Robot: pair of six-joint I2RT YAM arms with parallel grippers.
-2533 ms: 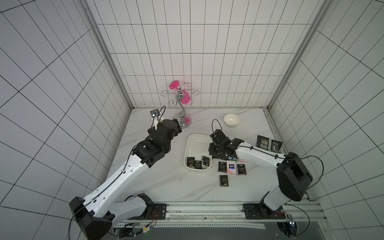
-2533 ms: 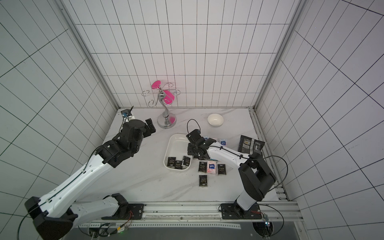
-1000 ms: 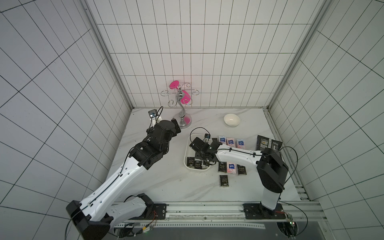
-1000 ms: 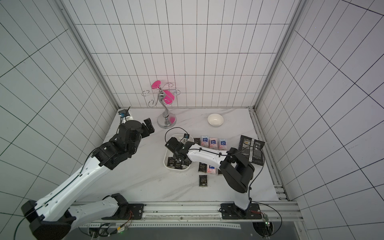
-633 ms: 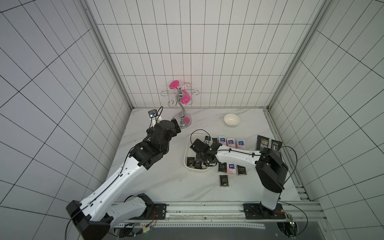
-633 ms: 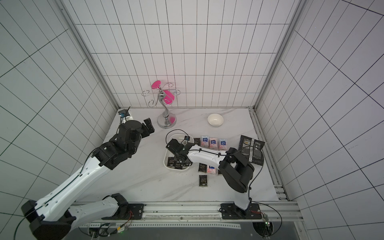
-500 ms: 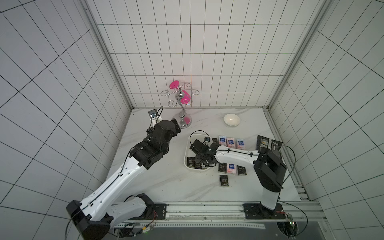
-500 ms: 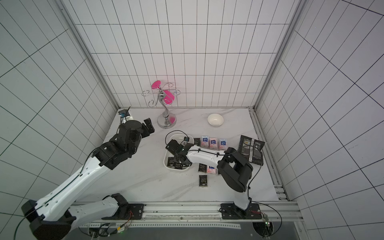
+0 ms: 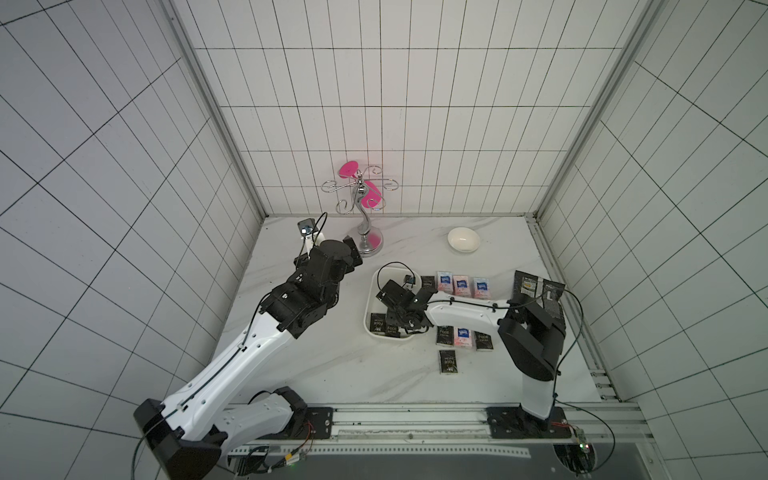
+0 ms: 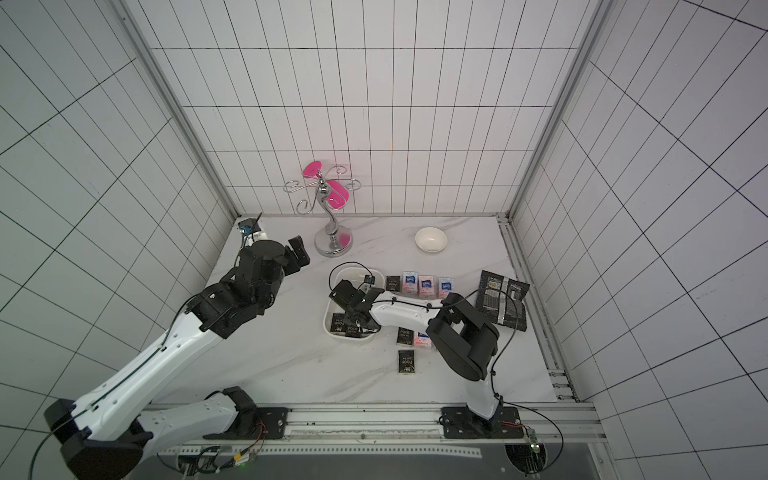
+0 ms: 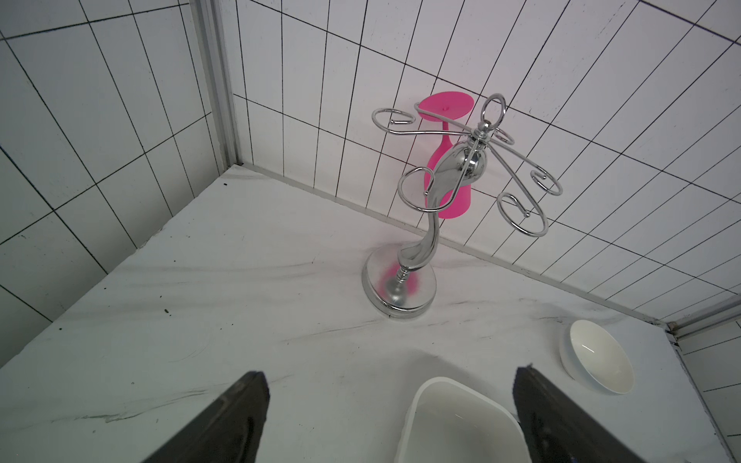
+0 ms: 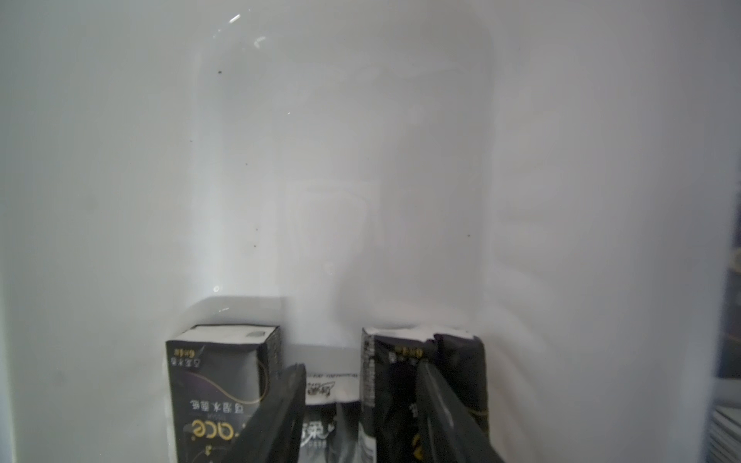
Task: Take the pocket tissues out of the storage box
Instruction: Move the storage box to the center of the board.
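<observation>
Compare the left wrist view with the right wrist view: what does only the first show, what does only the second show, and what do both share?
Only the left wrist view: the chrome stand with its pink glass, the white bowl, the marble tabletop, and the left fingers, wide apart with nothing between them. Only the right wrist view: black tissue packs, with the right fingers down among them. Both: the white storage box.
</observation>
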